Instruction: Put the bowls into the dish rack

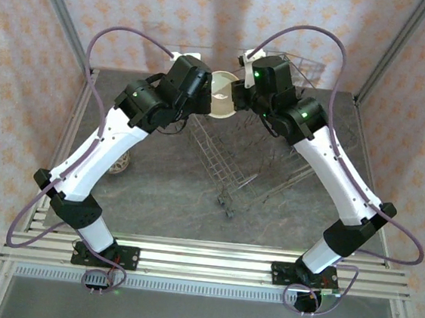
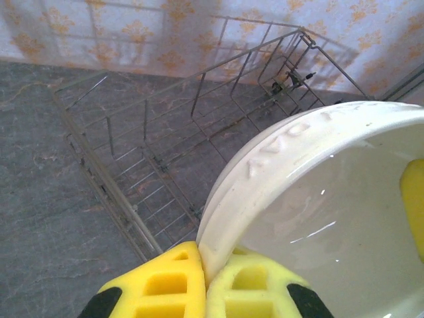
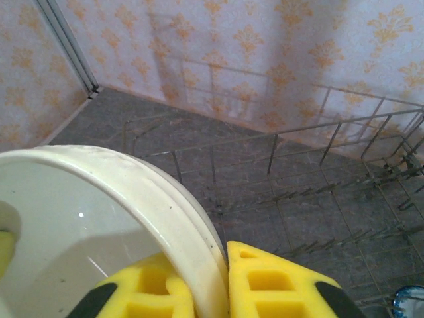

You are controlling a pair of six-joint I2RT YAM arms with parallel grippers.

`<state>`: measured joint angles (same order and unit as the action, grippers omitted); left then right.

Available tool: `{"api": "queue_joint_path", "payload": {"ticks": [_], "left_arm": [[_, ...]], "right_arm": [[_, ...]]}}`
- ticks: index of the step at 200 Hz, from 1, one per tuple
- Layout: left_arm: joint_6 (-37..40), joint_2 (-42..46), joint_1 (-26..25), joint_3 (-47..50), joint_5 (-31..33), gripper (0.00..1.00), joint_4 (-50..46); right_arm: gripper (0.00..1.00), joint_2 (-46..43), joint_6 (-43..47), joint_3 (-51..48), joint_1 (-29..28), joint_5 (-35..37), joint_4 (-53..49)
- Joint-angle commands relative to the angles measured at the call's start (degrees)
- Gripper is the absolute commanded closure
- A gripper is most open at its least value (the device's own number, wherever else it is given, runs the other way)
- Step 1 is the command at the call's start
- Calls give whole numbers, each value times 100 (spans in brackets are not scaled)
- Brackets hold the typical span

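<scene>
A cream-white bowl [image 1: 223, 93] hangs above the back of the dish rack [image 1: 228, 157], held between both arms. My left gripper [image 2: 204, 255] is shut on its rim, one yellow pad inside the bowl [image 2: 318, 199] and one outside. From the opposite side, my right gripper [image 3: 222, 255] pinches the rim of the same bowl [image 3: 86, 218]. Seen from above, the left gripper [image 1: 204, 97] and right gripper [image 1: 241, 94] face each other across the bowl. The wire rack [image 2: 152, 132] lies below and beyond it, its tines [image 3: 318, 192] bare.
Another small bowl [image 1: 121, 163] sits on the table, partly hidden under my left arm. A blue-rimmed object [image 3: 407, 301] peeks in at the rack's near right corner. Patterned walls and metal posts close in the back and sides.
</scene>
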<state>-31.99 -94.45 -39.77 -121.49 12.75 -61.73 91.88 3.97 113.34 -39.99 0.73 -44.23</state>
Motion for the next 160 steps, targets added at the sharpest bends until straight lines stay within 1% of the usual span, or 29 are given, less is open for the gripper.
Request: {"api": "queue_joint_path", "payload": {"ticks": [1,20,43,53,64,81,88,97,107,127,140,160], "left_arm": [[-88,-57,-33,-331,195,100,143],[-127,-122,-31,-378,75,100,138],[-150,-235,-31,-535,18,100,9],[-151,-265,-31,-575,-17,99,-14],[-172,-276,-31,-577,-44,97,-7],[-176,-275,-31,-573,-102,92,25],[-171,-281,-32,-569,-158,89,66],[-131,-292,-31,-581,-226,81,121],[-95,-338,-24,-678,-274,72,126],[14,-422,-24,-929,-318,60,104],[35,-410,-22,-956,-255,54,147],[35,-325,8,-815,-197,49,246]], "right_arm": [[90,-20,-23,-64,-35,155,-1],[95,-35,15,-105,-36,133,19],[96,-52,56,-149,-38,144,3],[99,-80,67,-179,-44,171,20],[100,-100,80,-218,-45,203,37],[100,-158,97,-305,-43,261,106],[100,-169,113,-342,-43,284,137],[100,-170,152,-368,-41,367,151],[100,-148,159,-366,-42,621,128],[100,-113,172,-398,-6,1207,90],[100,-99,110,-432,93,1423,72],[100,-110,-152,-475,395,1371,42]]}}
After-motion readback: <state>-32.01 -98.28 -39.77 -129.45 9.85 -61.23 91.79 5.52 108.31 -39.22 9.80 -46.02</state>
